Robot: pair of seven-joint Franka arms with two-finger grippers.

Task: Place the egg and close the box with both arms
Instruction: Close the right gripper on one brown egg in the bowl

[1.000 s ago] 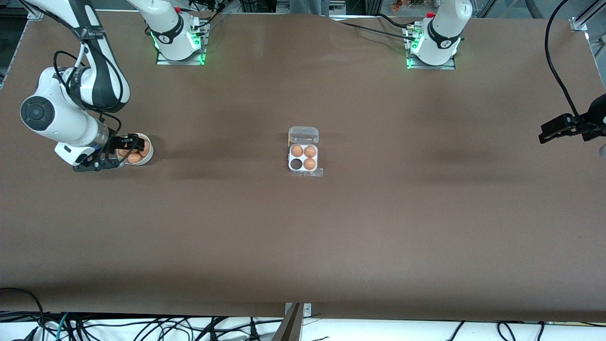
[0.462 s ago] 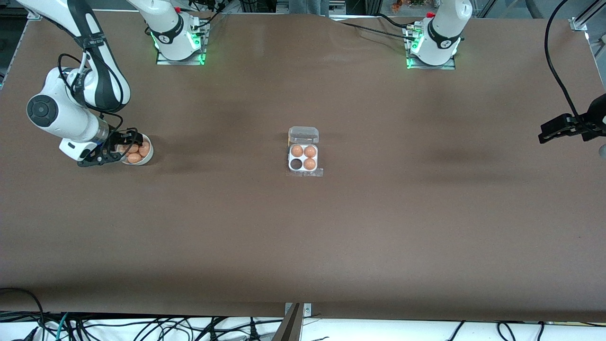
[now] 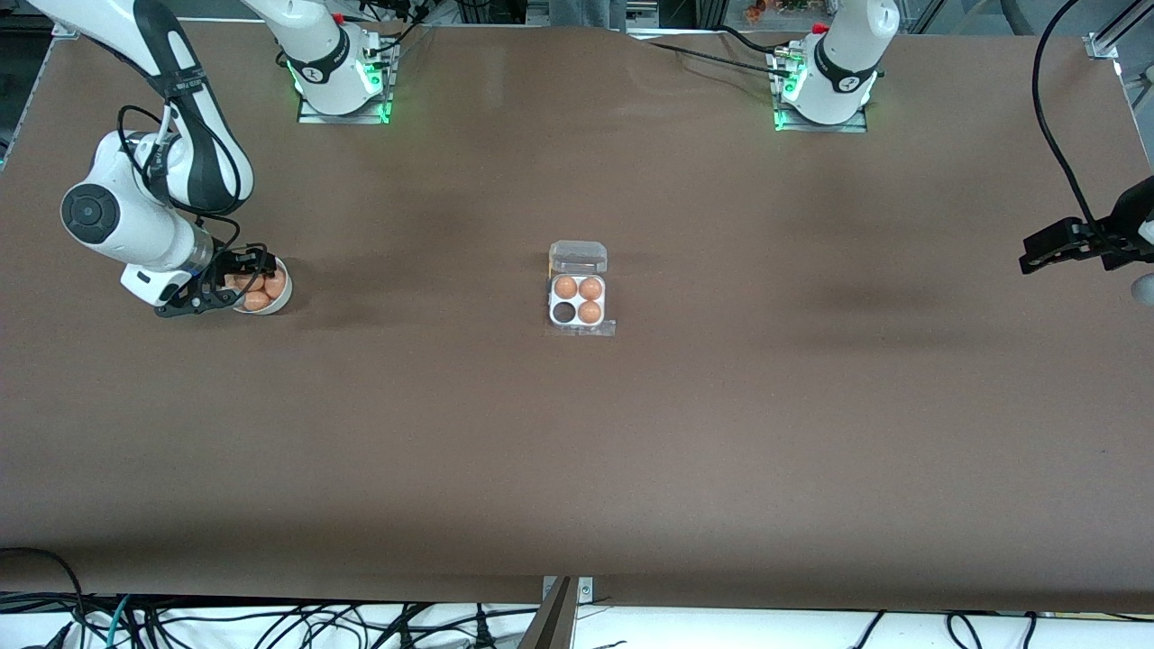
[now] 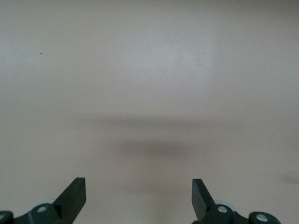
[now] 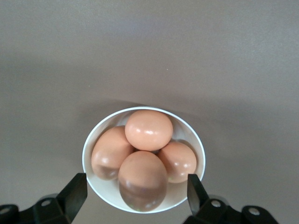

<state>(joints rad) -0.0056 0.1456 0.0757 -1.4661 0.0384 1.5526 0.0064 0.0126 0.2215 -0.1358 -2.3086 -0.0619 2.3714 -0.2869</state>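
1. The right hand (image 3: 236,287) hung over the white bowl (image 5: 95,184) at mid-left of the front view, its fingers (image 5: 74,192) spread wide to either side of the bowl and holding nothing.
2. The left hand (image 3: 1050,250) waited at the right edge of the front view over bare tabletop (image 4: 149,70), fingers wide apart and empty.
3. To pick well, I judged the right hand should drop straight onto the topmost egg (image 5: 148,129), centre it between the pads and close gently, so the neighbours are not jostled.
4. The bowl held four eggs, one piled on the other three.
5. The box (image 3: 578,300) sat at the centre of the front view, its clear lid (image 3: 578,257) open; three cells were filled, and the lower-left cell (image 3: 564,313) looked empty, though small in that view.
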